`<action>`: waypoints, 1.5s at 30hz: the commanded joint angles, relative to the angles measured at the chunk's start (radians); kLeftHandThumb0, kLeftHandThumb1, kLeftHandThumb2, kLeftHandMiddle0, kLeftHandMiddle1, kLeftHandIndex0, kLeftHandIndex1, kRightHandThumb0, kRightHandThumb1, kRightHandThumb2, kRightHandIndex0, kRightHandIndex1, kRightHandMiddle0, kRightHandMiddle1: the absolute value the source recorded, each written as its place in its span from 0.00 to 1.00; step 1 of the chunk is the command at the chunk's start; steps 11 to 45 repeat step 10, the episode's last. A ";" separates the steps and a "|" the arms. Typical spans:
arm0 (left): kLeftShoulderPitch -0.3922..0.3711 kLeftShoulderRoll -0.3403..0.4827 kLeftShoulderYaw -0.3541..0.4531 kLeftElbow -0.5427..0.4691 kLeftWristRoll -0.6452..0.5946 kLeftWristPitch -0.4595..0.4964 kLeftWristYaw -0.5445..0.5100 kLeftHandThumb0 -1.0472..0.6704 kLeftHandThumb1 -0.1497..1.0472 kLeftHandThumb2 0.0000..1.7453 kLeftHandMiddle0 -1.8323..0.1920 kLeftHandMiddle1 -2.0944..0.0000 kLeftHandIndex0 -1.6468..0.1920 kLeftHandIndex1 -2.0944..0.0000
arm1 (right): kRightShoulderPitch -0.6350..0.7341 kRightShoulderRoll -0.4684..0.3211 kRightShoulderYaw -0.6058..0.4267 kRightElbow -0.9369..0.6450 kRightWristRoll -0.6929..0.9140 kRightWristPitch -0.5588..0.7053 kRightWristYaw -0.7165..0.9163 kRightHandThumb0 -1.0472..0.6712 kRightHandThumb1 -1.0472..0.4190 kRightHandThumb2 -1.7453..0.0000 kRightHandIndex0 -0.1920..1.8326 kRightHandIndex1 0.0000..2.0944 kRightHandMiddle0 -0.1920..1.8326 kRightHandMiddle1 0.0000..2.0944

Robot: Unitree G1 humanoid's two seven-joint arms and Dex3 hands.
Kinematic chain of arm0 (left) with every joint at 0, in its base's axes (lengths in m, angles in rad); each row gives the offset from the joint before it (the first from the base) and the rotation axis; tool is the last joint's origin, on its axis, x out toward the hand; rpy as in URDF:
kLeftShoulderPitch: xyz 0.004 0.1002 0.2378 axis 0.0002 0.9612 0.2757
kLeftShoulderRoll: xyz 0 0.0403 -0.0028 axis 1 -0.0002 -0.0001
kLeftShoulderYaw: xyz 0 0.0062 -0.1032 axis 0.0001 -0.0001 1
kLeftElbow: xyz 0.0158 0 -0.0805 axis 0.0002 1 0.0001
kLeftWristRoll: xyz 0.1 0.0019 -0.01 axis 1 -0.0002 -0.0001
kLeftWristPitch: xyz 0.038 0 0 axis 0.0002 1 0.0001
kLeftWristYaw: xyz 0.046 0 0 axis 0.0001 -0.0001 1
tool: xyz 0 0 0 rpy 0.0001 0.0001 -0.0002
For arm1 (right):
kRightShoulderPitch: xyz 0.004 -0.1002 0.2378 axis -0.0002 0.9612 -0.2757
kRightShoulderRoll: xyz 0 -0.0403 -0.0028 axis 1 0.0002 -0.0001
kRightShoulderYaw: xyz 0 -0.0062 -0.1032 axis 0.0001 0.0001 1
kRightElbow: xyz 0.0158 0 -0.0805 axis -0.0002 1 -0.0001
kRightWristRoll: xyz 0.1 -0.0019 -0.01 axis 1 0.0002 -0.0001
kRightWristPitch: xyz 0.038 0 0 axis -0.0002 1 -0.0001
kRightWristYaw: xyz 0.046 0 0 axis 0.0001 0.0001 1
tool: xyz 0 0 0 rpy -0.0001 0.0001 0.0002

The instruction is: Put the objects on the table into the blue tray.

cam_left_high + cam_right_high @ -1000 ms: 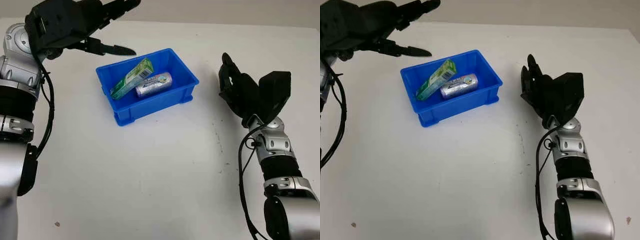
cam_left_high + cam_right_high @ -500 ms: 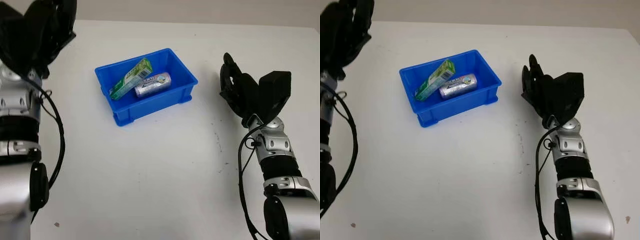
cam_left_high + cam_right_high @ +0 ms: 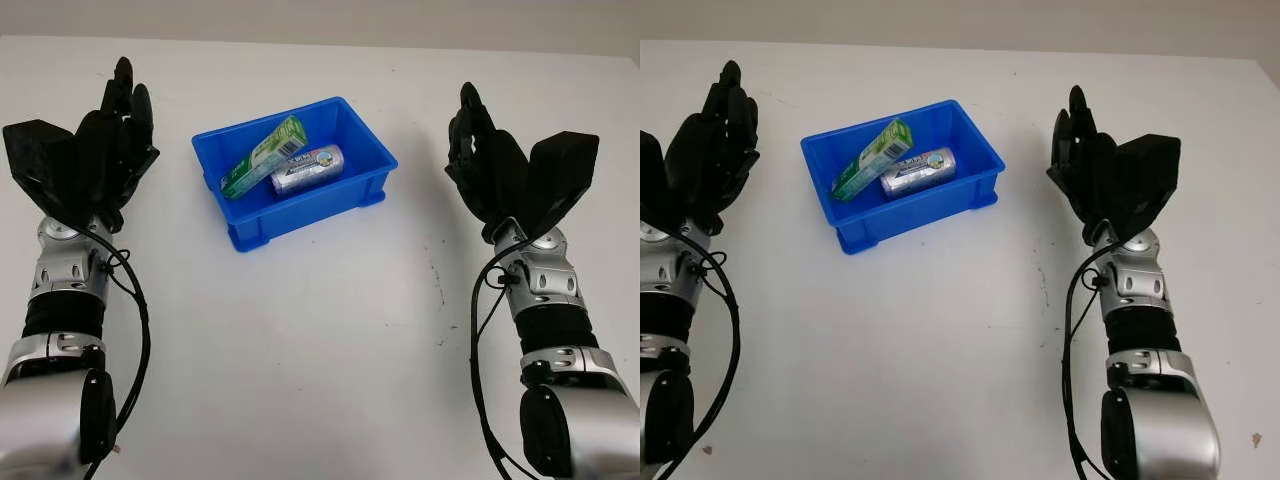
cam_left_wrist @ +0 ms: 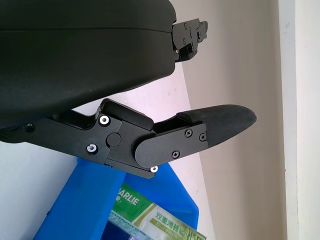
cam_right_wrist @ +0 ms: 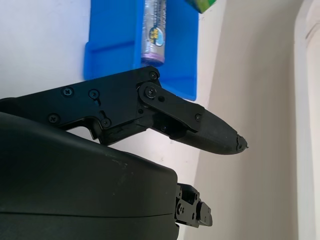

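The blue tray [image 3: 367, 182] sits at the middle back of the white table. Inside it a green box [image 3: 264, 156] leans against the left wall, and a silver can [image 3: 307, 168] lies beside it. The box label [image 4: 155, 223] and the can [image 5: 153, 30] also appear in the wrist views. My left hand [image 3: 100, 150] is raised to the left of the tray, open and holding nothing. My right hand [image 3: 485, 160] is raised to the right of the tray, also open and holding nothing.
The white table [image 3: 320, 330] stretches wide in front of the tray, with a few small dark specks [image 3: 437, 280] on it. A pale wall runs along the table's far edge.
My left hand has swung back from above the tray's far left corner to an upright pose at the left. My right hand has risen slightly. The tray's contents have not moved.
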 commanded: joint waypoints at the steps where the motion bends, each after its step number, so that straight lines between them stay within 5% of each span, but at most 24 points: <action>1: 0.005 -0.001 -0.003 0.016 0.003 -0.016 -0.005 0.12 1.00 0.39 1.00 1.00 1.00 1.00 | -0.013 0.006 -0.009 -0.007 0.007 -0.017 -0.003 0.15 0.00 0.50 0.00 0.00 0.00 0.00; 45: 0.006 -0.010 -0.001 0.013 -0.004 -0.010 0.003 0.12 1.00 0.39 1.00 1.00 1.00 1.00 | -0.009 0.007 -0.010 -0.007 0.012 -0.015 0.016 0.15 0.00 0.50 0.00 0.00 0.00 0.00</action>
